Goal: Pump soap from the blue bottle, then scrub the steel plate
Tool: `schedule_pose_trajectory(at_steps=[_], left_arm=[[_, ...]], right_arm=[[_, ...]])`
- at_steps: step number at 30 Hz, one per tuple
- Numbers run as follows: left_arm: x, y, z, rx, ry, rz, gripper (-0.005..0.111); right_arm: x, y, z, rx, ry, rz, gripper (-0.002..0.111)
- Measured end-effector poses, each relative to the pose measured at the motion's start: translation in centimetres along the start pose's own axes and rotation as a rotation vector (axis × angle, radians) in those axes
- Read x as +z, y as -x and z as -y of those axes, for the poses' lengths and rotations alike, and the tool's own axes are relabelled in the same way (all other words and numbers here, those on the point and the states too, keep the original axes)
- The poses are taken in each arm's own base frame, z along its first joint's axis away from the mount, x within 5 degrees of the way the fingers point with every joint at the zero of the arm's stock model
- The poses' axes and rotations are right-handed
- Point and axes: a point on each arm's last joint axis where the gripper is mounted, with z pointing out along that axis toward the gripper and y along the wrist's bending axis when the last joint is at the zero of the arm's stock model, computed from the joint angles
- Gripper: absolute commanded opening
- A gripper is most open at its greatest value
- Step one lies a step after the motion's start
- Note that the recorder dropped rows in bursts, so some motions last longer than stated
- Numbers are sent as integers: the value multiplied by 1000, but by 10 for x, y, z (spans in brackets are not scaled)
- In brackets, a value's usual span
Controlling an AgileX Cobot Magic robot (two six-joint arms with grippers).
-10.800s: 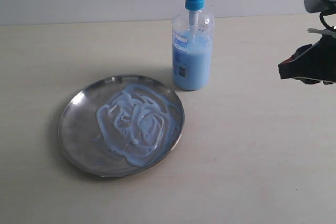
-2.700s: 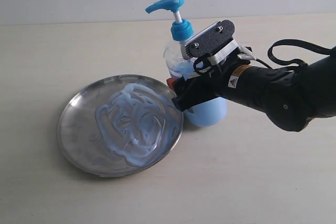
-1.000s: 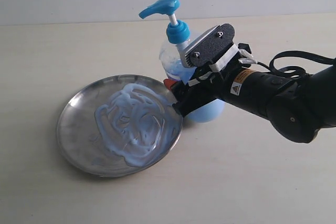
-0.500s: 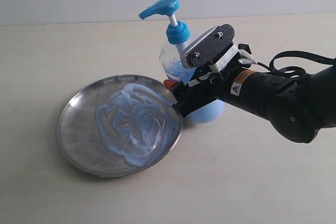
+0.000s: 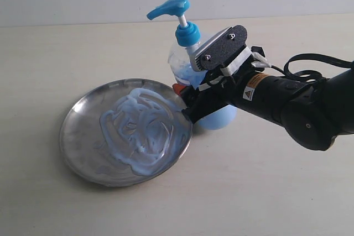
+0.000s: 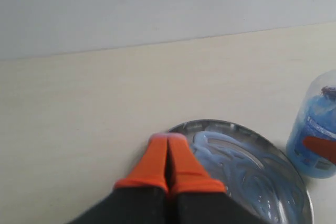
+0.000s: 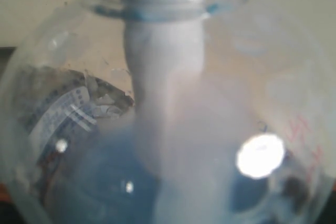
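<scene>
Bottle [image 5: 181, 64] | just beside plate [image 5: 77, 136] rim, axis tipped plateward, spout [image 5: 160, 10] pointing toward it | right gripper [image 5: 182, 102] clamped round bottle's body | left gripper [image 6: 168, 153] pressed together, empty, well away from plate

left gripper [image 6: 168, 148]: in the middle of the frame, cut off at the frame edge; orange fingers [image 6: 152, 163] pressed together, nothing between them
steel plate [image 6: 231, 124]: well beyond the fingertips, partly out of frame
soap [image 6: 236, 161]: pale blue swirls across the plate
blue bottle [image 6: 315, 129]: at the frame edge, close beside the plate's rim; the right gripper's orange-red fingertip against its side
table [image 6: 79, 103]: pale, bare
wall [image 6: 157, 3]: plain, behind the table
</scene>
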Motion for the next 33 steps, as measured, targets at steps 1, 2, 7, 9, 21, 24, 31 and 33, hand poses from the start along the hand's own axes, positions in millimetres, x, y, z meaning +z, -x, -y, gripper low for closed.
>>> schedule_pose_trajectory(at_steps=[1,2,7,9,21,24,31,33], left_arm=[[4,-1,0,-13,-4,-16,0],[8,-2,1,-23,-6,-33,0],[26,-5,2,-61,-11,-106,0],[32,-1,3,-71,-13,-116,0],[57,58,21,-123,-154,-106,0],[70,68,30,-129,-237,-141,0],[100,86,52,-103,-408,-195,0],[109,90,60,-70,-438,-194,0]], right_arm=[[0,0,0,0,0,0,0],[0,0,0,0,0,0,0],[0,0,0,0,0,0,0],[0,0,0,0,0,0,0],[0,0,0,0,0,0,0],[0,0,0,1,-1,0,0],[0,0,0,1,-1,0,0],[0,0,0,1,-1,0,0]])
